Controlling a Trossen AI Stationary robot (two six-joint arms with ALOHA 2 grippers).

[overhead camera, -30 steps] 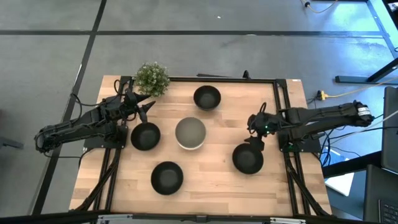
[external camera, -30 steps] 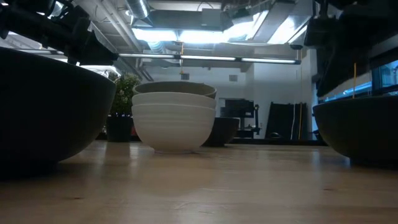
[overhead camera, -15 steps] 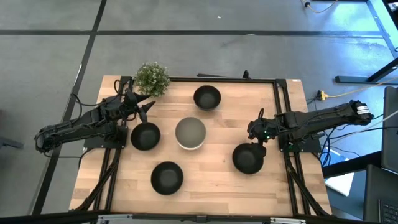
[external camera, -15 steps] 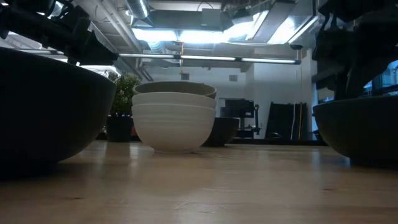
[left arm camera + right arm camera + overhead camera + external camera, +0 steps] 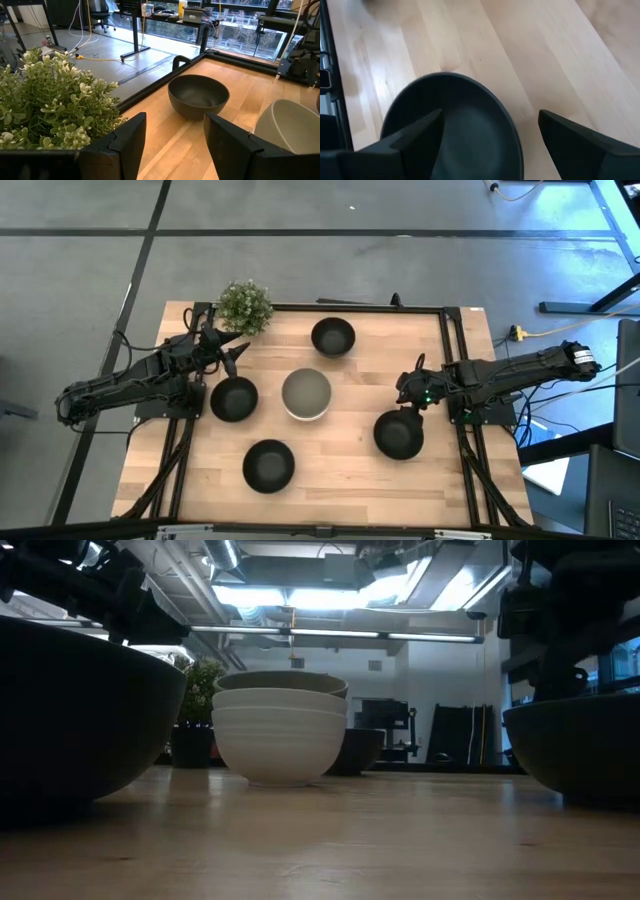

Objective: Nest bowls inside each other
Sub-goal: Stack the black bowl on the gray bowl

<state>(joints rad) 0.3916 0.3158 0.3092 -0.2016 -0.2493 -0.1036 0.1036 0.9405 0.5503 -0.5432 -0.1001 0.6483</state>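
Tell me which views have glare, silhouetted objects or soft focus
Low view: ceiling lights glare, turning the near black bowl and a second black bowl into silhouettes, while the stacked white bowls stay readable. Right wrist view: the right end effector looks soft. High view: evenly lit.

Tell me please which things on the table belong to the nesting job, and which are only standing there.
Belong to the job:
- four black bowls, each standing alone
- centre stack: grey-olive bowl nested on white bowls
- right gripper, open above the right-hand black bowl

Only standing there:
- potted plant
- left gripper, open, beside the plant
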